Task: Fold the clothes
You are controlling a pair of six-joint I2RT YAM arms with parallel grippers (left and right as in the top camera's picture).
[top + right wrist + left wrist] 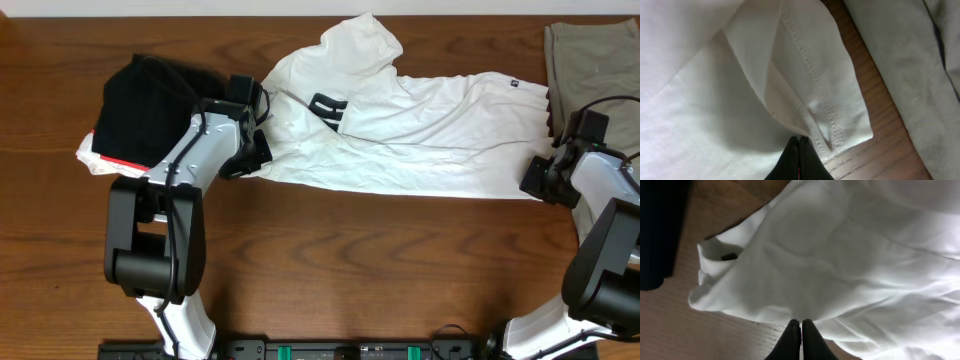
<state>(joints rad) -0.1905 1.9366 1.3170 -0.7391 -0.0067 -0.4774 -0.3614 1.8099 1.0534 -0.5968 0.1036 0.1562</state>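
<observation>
where left gripper (800,323) pinches, t-shirt (840,255) edge seemingly sits.

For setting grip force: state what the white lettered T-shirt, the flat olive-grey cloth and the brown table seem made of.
White short-sleeved T-shirt: likely soft matte cotton knit; fine texture, stitched double hem, limp creases. Flat olive-grey cloth: matte woven-looking fabric, fibre unclear. Brown table: wood or wood-look veneer; visible grain, slight sheen.
</observation>
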